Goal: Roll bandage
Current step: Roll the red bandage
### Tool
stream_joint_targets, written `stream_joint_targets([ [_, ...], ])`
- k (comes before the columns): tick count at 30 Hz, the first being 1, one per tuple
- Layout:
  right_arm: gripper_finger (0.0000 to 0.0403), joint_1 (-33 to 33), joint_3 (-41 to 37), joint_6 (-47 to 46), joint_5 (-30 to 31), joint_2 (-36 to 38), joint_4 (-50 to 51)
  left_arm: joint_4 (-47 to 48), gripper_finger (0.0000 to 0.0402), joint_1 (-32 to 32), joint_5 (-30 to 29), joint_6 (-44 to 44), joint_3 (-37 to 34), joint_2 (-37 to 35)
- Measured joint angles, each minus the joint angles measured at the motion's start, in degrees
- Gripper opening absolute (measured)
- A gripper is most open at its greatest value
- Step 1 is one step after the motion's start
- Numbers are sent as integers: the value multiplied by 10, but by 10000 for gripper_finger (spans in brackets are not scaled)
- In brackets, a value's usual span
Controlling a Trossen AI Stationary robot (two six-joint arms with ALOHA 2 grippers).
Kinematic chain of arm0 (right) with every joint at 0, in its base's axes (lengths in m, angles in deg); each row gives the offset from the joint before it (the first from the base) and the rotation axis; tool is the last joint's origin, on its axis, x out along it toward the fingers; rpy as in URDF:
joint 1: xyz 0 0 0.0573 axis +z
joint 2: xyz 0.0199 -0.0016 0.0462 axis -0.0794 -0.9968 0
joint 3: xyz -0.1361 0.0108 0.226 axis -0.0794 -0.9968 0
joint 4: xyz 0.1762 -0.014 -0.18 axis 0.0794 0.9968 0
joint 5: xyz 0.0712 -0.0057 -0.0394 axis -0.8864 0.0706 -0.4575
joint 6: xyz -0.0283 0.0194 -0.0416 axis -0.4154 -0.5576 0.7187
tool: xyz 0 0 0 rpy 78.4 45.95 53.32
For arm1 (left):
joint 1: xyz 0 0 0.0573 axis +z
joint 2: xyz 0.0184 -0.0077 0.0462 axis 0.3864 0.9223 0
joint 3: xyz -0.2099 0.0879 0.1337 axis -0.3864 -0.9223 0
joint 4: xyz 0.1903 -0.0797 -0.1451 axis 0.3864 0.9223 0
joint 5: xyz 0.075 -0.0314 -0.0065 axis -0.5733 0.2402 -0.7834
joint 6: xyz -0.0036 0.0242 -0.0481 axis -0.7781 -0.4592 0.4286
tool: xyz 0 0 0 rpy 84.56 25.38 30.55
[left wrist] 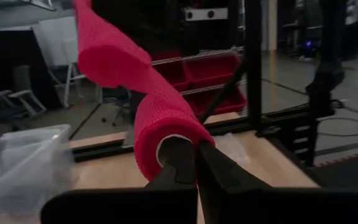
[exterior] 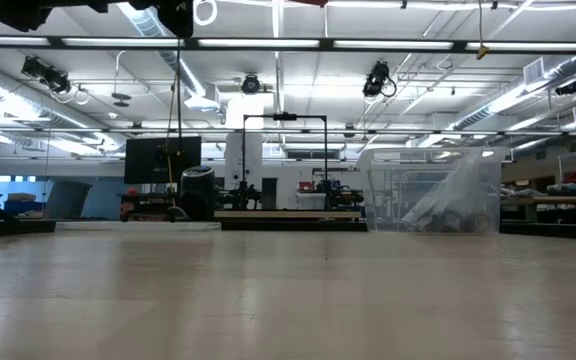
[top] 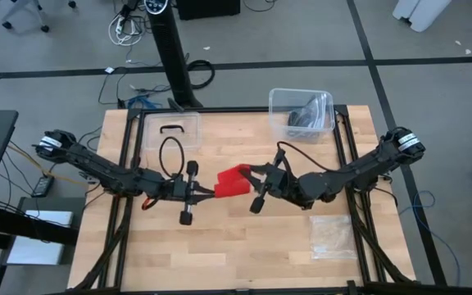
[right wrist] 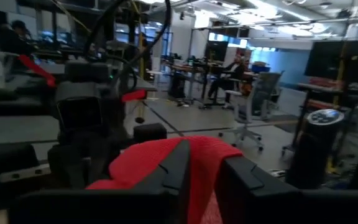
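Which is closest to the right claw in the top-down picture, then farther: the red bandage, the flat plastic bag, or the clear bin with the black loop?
From the right claw:
1. Red bandage, touching it, table middle.
2. Clear bin, far left side.
3. Flat plastic bag, near right corner.

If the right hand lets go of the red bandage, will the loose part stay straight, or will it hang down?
Probably it will hang down: the bandage bends in soft curves, so it seems floppy. It looks light, since the shut left hand alone holds up its rolled end. The woven surface seems unlikely to slip between the right hand fingers.
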Motion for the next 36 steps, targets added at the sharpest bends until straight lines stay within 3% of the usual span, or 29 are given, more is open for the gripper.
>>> stream_joint_targets([
  [7,136,-12,0,-37,-32,0,6,-39,0,0,38,23,0,32],
  [13,185,-14,0,-54,19,0,24,-71,0,-4,72,49,0,47],
  [18,214,-26,0,-103,22,0,75,-79,0,-13,73,48,0,49],
  [30,221,-33,0,-151,-82,0,57,-31,0,-15,56,50,0,48],
  [36,214,-33,0,-256,-113,1,98,-8,0,-15,52,50,0,49],
])
